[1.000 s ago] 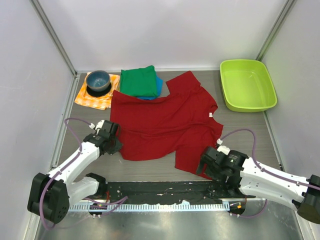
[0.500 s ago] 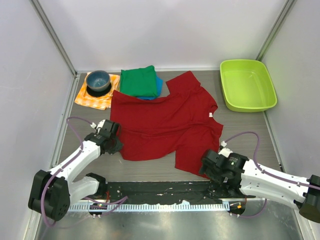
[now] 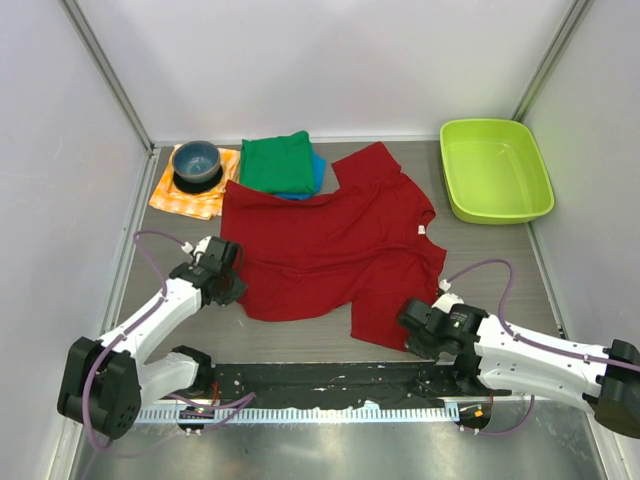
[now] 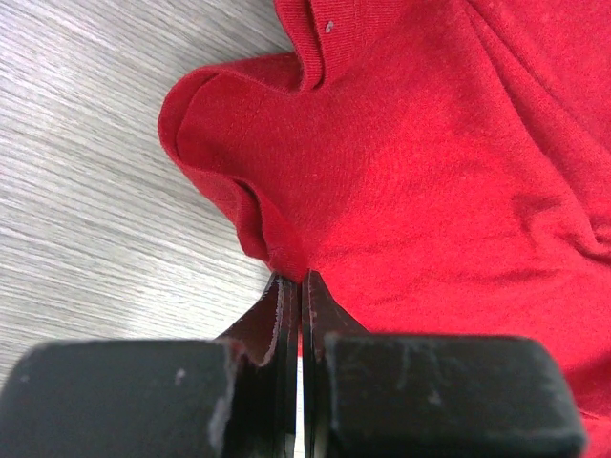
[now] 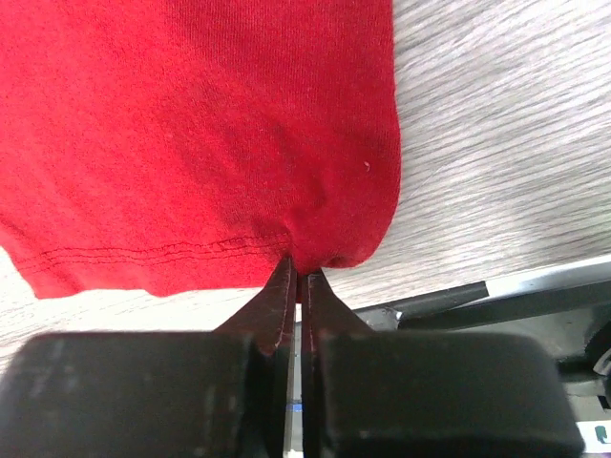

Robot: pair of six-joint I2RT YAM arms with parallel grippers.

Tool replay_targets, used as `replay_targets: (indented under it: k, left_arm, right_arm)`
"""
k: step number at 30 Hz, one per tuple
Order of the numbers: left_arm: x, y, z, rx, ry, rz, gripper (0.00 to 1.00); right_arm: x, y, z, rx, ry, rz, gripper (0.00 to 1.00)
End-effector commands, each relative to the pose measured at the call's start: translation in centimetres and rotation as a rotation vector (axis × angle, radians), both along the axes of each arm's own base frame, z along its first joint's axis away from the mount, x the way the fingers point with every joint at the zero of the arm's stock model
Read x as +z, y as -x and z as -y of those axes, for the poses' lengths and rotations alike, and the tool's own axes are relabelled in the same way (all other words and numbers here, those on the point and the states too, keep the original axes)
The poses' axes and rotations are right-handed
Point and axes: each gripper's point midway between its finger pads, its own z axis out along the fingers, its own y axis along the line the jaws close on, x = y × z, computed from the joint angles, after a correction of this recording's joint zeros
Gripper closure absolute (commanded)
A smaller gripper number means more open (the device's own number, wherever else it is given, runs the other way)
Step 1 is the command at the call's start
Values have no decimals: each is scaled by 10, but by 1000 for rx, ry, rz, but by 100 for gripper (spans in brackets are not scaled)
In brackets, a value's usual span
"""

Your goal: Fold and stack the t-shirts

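A dark red t-shirt (image 3: 330, 245) lies spread across the middle of the table. My left gripper (image 3: 237, 287) is shut on its near left edge; the left wrist view shows the red cloth (image 4: 401, 172) bunched and pinched at the gripper's (image 4: 301, 279) tips. My right gripper (image 3: 408, 325) is shut on the hem at the shirt's near right corner, and the right wrist view shows the stitched hem (image 5: 191, 143) pinched between that gripper's (image 5: 298, 272) tips. At the back, a folded green t-shirt (image 3: 277, 161) rests on a folded blue t-shirt (image 3: 316, 172).
A blue bowl (image 3: 196, 161) sits on an orange-and-white checked cloth (image 3: 187, 199) at the back left. A lime green tub (image 3: 495, 170) stands at the back right. A black strip (image 3: 330, 380) and a metal rail run along the near edge between the arm bases.
My right gripper moved a little left onto the shirt's near right corner and closed from wide open to shut on the hem. The left gripper stayed shut on the left edge.
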Motion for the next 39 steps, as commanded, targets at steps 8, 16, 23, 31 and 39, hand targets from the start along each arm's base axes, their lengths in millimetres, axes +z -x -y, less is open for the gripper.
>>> replay_targets:
  k: [8, 16, 23, 31, 39]
  left_arm:
    - [44, -6, -3, -16, 18, 152, 100]
    - [96, 0, -16, 24, 41, 336, 100]
    - [141, -1, -20, 30, 59, 462, 100]
    - [167, 23, -38, 83, 58, 535, 100]
    - [182, 16, -41, 89, 40, 571, 100]
  right_arm:
    - [64, -57, 0, 88, 130, 309, 99]
    - [156, -98, 13, 102, 182, 618, 99]
    - [209, -104, 35, 44, 168, 764, 99]
    - [240, -97, 56, 24, 136, 820, 99]
    - [281, -115, 46, 64, 196, 927, 99]
